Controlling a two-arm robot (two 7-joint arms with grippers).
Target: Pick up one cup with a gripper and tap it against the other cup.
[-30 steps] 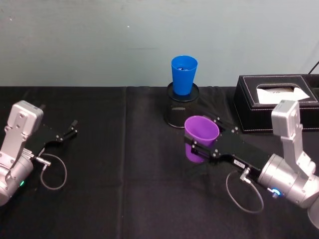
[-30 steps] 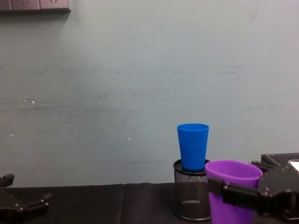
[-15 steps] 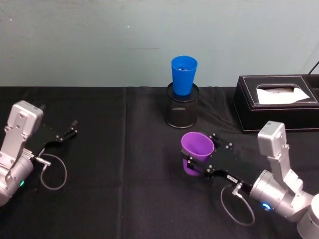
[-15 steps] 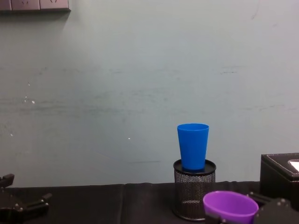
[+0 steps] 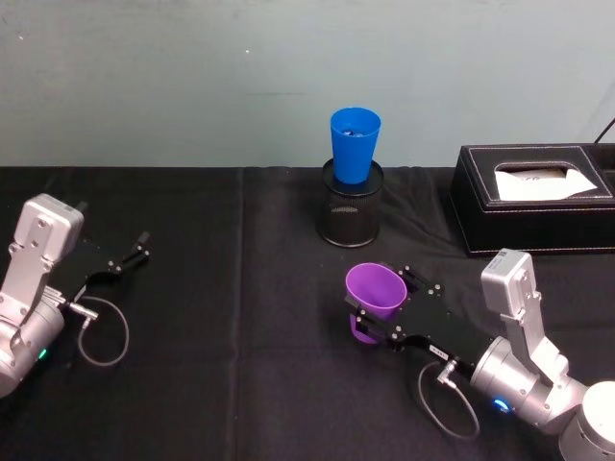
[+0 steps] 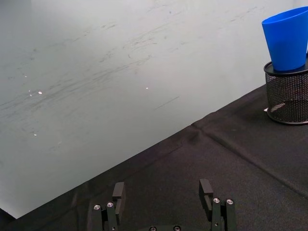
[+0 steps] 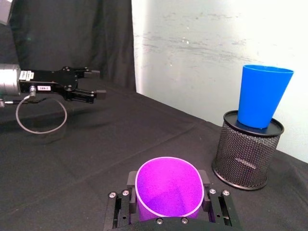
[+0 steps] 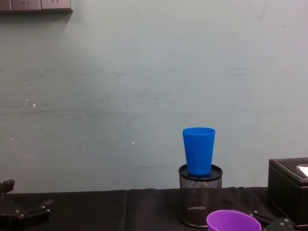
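Observation:
The purple cup (image 5: 375, 293) stands upright in my right gripper (image 5: 373, 312), which is shut on it low over the black table, in front of the holder. Its rim shows in the right wrist view (image 7: 168, 187) and at the chest view's lower edge (image 8: 233, 222). The blue cup (image 5: 355, 144) sits upright on top of a black wire-mesh pen holder (image 5: 350, 215) at the back centre, and shows as the blue cup (image 8: 198, 150) in the chest view and the blue cup (image 7: 263, 95) from the right wrist. The two cups are apart. My left gripper (image 5: 132, 254) rests open at the far left.
A black tissue box (image 5: 533, 200) stands at the back right, close beside the pen holder. A pale wall (image 5: 192, 77) rises just behind the table. The black cloth (image 5: 231, 317) between the two arms is bare.
My right gripper has drawn the purple cup back toward me and lower, away from the blue cup. The left arm has stayed still.

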